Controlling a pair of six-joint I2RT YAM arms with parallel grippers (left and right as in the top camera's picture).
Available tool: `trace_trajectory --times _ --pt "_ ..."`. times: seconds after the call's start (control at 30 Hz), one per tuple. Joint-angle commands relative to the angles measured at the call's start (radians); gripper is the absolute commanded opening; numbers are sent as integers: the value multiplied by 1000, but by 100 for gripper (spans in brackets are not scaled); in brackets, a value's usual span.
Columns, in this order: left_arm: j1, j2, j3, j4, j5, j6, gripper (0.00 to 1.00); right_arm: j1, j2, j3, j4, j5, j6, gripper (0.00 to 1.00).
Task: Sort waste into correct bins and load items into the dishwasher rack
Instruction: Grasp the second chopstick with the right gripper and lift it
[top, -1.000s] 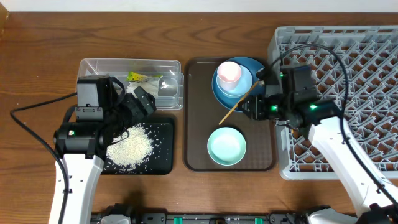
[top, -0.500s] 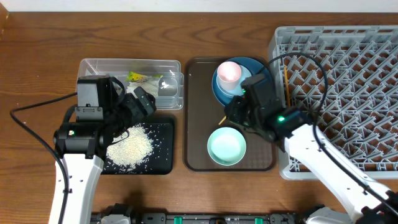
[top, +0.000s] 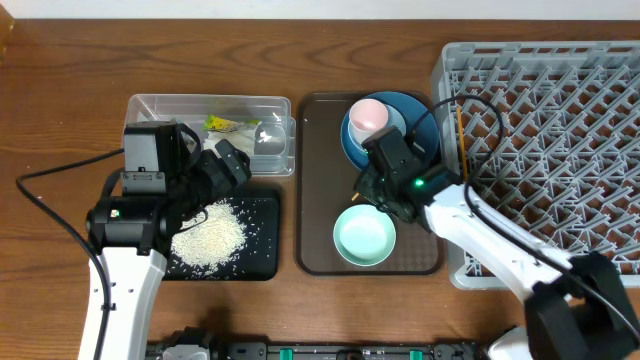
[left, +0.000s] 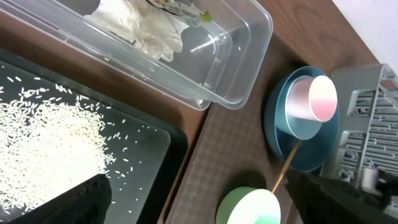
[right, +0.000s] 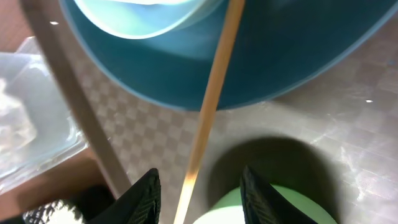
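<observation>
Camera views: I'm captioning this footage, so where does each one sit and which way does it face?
Overhead: fixed above the table, looking straight down; both arms show, with the dishwasher rack at right.
Left wrist: on the left arm, looking over the rice and clear tub toward the blue plate; two dark fingers show.
Right wrist: close above the chopstick, right pincer open around it.
Shared: both wrist views show chopstick and blue plate.
</observation>
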Motion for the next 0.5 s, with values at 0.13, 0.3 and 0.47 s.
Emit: trace_trajectory --times 0.13,0.3,0.47 --pt "5 1 8 1 -6 14 96 11 68 14 55 -40 37 40" --pt "5 1 8 1 -6 14 96 18 78 14 59 -40 37 32" --pt "5 1 8 1 -6 14 96 18 77 14 58 -41 38 25"
